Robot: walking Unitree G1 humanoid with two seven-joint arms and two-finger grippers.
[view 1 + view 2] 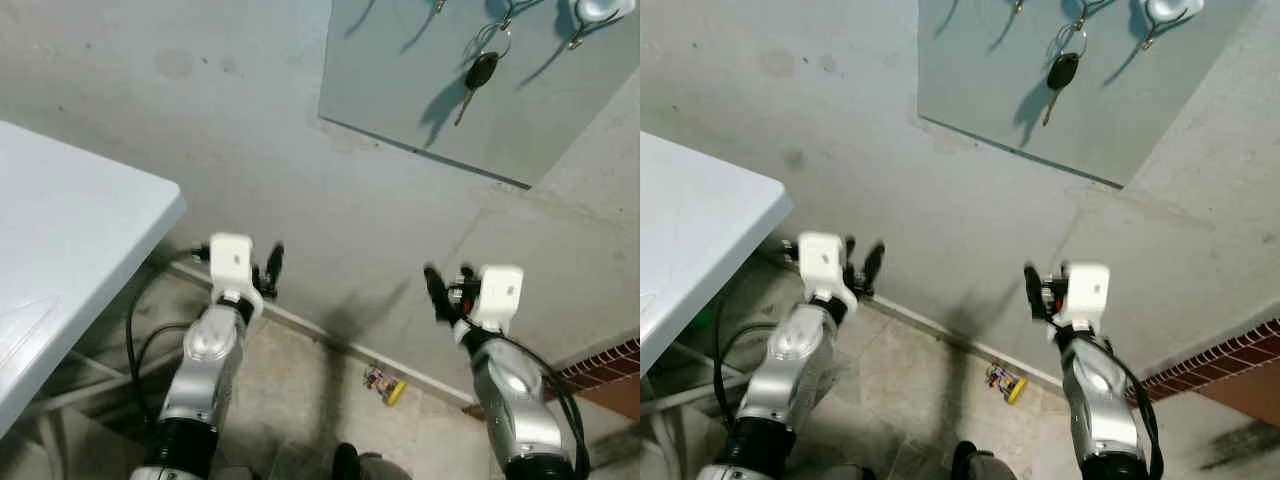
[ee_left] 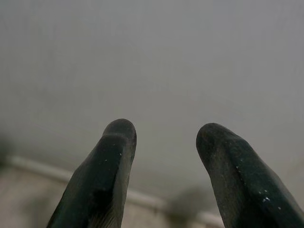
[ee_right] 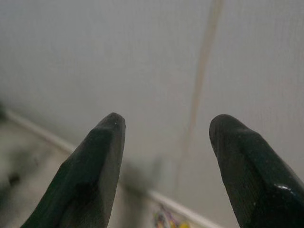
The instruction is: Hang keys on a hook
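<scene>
**Keys on the hook, both grippers empty**

Up on the far wall, a grey board (image 1: 440, 95) — and there, dangling from a hook (image 1: 503, 22) near its top edge, the keys (image 1: 479, 76): black fob, ring above, blade pointing down, shadow thrown to the left. Looks, by the picture, like the hanging is already done. Another hook (image 1: 585, 30) just right of it, carrying something pale and rounded; too cropped to name.

Down low and well apart from the board, left gripper (image 1: 268, 270) raised in front of the bare wall, fingers (image 2: 107, 166) spread with a clear gap, nothing between them. Right gripper (image 1: 448, 293) at about the same height, fingers (image 3: 95, 161) parted just as wide, also holding nothing. Both aimed at plain plaster and the skirting strip below.

White table (image 1: 90, 240) at near left, corner poking toward the left arm. Small yellow scrap (image 1: 385, 385) on the floor by the wall, between the arms.

For a clean finish — check the ring sits fully over the hook, not perched on the tip. Keep both arms low and well away from the board, no brushing the fob. Mind the table corner on the left when backing off.
</scene>
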